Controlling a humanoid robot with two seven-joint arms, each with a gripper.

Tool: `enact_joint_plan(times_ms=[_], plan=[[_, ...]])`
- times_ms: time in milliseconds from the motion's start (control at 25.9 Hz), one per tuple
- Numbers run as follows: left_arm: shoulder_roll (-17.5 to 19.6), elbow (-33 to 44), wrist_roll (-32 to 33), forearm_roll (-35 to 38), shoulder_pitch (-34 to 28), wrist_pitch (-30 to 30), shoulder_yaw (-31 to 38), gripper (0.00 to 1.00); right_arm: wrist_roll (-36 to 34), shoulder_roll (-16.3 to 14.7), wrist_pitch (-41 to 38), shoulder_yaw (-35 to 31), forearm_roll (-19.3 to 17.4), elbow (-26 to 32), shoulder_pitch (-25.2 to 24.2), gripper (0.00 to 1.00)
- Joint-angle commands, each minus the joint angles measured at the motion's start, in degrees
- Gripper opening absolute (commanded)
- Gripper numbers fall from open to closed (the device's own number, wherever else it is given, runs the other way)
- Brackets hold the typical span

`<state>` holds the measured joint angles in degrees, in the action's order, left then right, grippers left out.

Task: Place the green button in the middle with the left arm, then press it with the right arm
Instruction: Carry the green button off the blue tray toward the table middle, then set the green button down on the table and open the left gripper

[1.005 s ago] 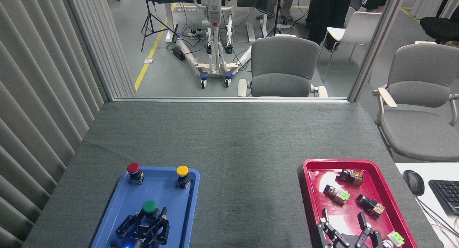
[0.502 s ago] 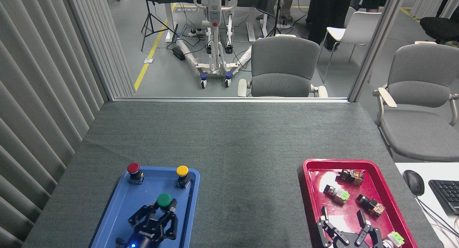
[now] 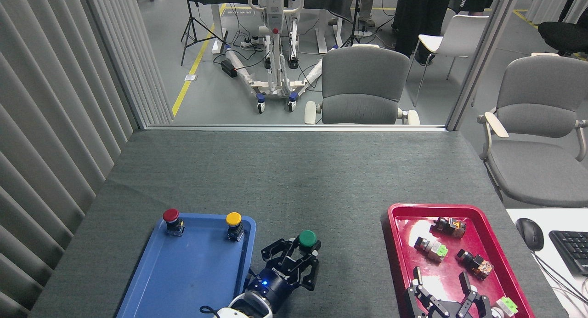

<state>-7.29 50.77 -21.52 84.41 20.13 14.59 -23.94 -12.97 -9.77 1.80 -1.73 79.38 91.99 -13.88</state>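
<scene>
Left tool (image 3: pixel 301 258) pinches green button (image 3: pixel 307 238) over bare grey surface (image 3: pixel 294 180), just right of blue tray (image 3: pixel 183 281). Right tool (image 3: pixel 443 292) fingers spread, over red tray (image 3: pixel 498 253).

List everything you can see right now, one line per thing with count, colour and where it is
Green button: one, dark green cap, held over the grey tabletop between the trays.
Red button: one, blue tray's far left corner.
Yellow button: one, blue tray's far right corner.
Blue tray: one, near left.
Red tray: one, near right.
Small switch blocks: four, black with green or orange faces, in the red tray.
Tabletop: one, dark grey.
Grey chairs: two, beyond the table.
Left gripper: black, shut on the green button.
Right gripper: black, open, over the red tray.
</scene>
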Motion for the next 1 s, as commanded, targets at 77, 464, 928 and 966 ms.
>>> enact_joint_plan(times_ms=[77, 464, 928, 966], plan=[[-0.6, -2.5, -0.3, -4.3, 1.0, -7.1, -6.7, 0.00, 0.2, -0.2, -0.1, -0.3, 0.0, -0.1, -0.2, 1.00], [-0.7, -10.3, 0.2, -8.6, 4.5, -6.9, -14.5, 0.00, 0.3, 0.4, 0.0, 0.0, 0.5, -0.3, 0.3, 1.00], [-0.7, -12.2, -0.3, -8.6, 5.2, -6.3, -16.3, 0.92, 0.6, 0.7, 0.3, 1.4, 0.6, -0.7, 0.8, 1.00], [-0.7, -12.3, -0.3, -8.6, 5.2, -6.3, -16.4, 1.00, 0.6, 0.7, 0.4, 1.6, 0.6, -0.7, 1.3, 1.00]])
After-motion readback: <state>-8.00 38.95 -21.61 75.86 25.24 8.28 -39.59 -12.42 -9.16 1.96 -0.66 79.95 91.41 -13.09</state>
